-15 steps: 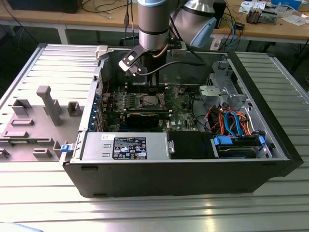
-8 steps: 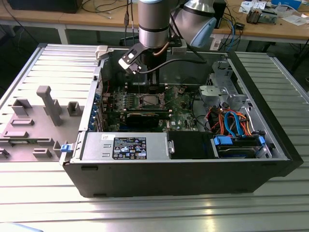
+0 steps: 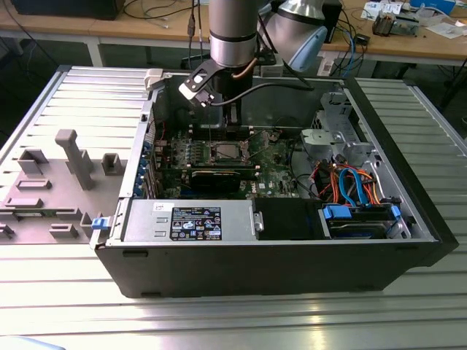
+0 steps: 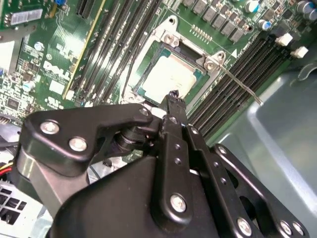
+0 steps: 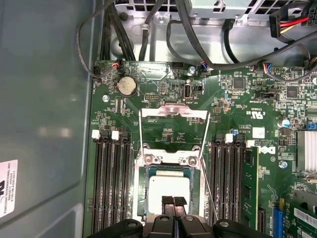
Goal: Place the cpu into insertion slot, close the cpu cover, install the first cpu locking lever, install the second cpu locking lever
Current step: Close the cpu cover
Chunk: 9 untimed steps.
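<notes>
I see the chip (image 5: 170, 188) lying flat in the socket (image 4: 184, 53), its pale metal top facing up. The end effector (image 5: 174, 202) hangs just above the chip's near edge with its two fingertips (image 5: 168, 201) drawn together and nothing between them; I cannot tell whether they touch the chip.

The cover frame (image 5: 173, 111) is swung open away from the socket, and green board shows through its cut-out. How far it tilts I cannot judge.

A thin lever rod (image 4: 240, 85) sticks out from one socket corner across the memory slots (image 4: 233, 74). More long black memory slots (image 5: 111, 183) flank the socket on its other side. Beyond the open cover sits a coin battery (image 5: 126, 86), and past it black cables (image 5: 198, 39) loop over the board's edge.

In the exterior view the arm (image 3: 232, 36) reaches down into the open computer case (image 3: 255, 255) on the ribbed metal worktop (image 3: 219, 321). A tangle of blue and orange cables (image 3: 350, 182) lies well to the exterior view's right of the socket.
</notes>
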Each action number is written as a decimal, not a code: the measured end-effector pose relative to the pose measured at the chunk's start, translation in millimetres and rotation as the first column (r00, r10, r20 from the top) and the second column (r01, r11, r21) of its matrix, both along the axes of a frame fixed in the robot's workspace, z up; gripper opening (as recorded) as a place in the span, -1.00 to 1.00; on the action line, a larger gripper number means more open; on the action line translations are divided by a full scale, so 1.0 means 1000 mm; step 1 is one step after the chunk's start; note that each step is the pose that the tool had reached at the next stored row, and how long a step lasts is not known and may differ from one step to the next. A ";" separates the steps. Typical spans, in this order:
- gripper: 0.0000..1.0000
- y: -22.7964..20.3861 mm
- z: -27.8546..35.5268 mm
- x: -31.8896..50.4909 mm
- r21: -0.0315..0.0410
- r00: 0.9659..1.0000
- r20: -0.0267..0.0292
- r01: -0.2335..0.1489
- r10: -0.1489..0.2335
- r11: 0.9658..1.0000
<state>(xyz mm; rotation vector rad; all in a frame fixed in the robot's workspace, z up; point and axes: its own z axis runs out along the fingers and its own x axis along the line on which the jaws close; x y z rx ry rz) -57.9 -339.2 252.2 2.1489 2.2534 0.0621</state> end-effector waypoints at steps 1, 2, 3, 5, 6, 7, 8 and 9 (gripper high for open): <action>-0.79 0.0000 0.0016 0.0000 0.000 1.000 0.000 -0.005 0.005 1.000; -0.79 0.0000 0.0022 0.0000 0.000 1.000 0.000 -0.011 0.011 1.000; -0.79 0.0000 0.0028 0.0000 0.000 1.000 0.000 -0.016 0.016 1.000; -0.79 0.0000 0.0029 0.0001 -0.001 1.000 0.000 -0.020 0.020 1.000; -0.79 0.0000 0.0029 0.0000 -0.002 1.000 0.000 -0.022 0.022 1.000; -0.79 0.0000 0.0029 0.0001 -0.003 1.000 0.000 -0.023 0.023 1.000; -0.79 0.0000 0.0029 0.0000 -0.004 1.000 0.000 -0.023 0.023 1.000; -0.79 0.0000 0.0029 0.0000 -0.004 1.000 0.000 -0.023 0.023 1.000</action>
